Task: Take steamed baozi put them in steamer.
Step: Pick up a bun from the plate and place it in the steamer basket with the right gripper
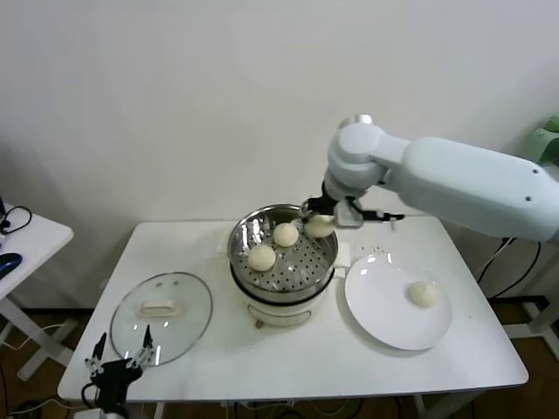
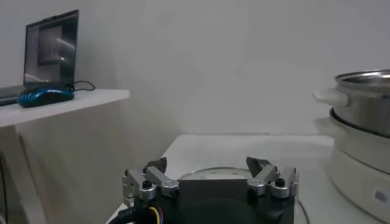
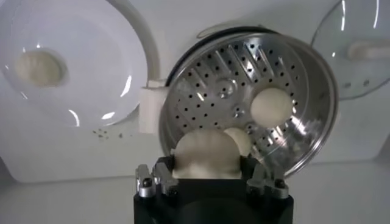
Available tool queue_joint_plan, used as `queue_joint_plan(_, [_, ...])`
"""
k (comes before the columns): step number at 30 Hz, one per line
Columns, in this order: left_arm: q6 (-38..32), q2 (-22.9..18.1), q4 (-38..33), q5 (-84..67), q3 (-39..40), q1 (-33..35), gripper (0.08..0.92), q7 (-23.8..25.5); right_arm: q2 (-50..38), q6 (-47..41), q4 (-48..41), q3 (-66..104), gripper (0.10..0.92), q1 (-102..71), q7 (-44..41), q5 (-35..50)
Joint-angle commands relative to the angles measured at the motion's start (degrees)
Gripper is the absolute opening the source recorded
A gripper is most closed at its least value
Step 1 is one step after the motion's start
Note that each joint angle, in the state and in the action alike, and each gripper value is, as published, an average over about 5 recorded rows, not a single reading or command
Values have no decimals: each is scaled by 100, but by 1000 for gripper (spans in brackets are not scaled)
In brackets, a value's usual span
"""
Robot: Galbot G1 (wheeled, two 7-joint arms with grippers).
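Note:
The steamer [image 1: 301,264] stands mid-table, a shiny steel pot with a perforated floor. Two steamed baozi [image 1: 261,257] [image 1: 286,234] lie inside it. My right gripper [image 1: 321,220] hangs over the pot's far right rim, shut on a third baozi [image 1: 320,227]. In the right wrist view that bun [image 3: 206,152] fills the gap between the fingers above the steamer [image 3: 213,91]; one bun [image 3: 271,106] lies on the floor and another [image 3: 245,139] shows partly behind the held one. One more baozi [image 1: 424,294] rests on the white plate [image 1: 384,314]. My left gripper [image 1: 118,360] is parked open at the table's front left corner.
A glass lid [image 1: 162,316] with a white knob lies flat left of the steamer, just beyond the left gripper [image 2: 210,165]. The plate [image 3: 91,73] sits right of the pot. A small side table [image 1: 22,240] with a laptop [image 2: 52,49] stands off to the left.

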Motion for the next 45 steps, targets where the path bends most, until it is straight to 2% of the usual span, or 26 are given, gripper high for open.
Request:
queue_joint_plan(1, [-26, 208, -67, -71, 120, 36, 823, 36, 1018, 240, -392, -152, 696, -520, 24, -437])
queue_joint_plan(13, [-247, 507, 3, 5, 523, 23, 823, 9, 1510, 209, -1031, -555, 696, -671, 5, 227])
queue_joint_plan(45, [-272, 298, 323, 81, 680, -79, 823, 21, 1326, 218, -999, -663, 696, -847, 4, 391])
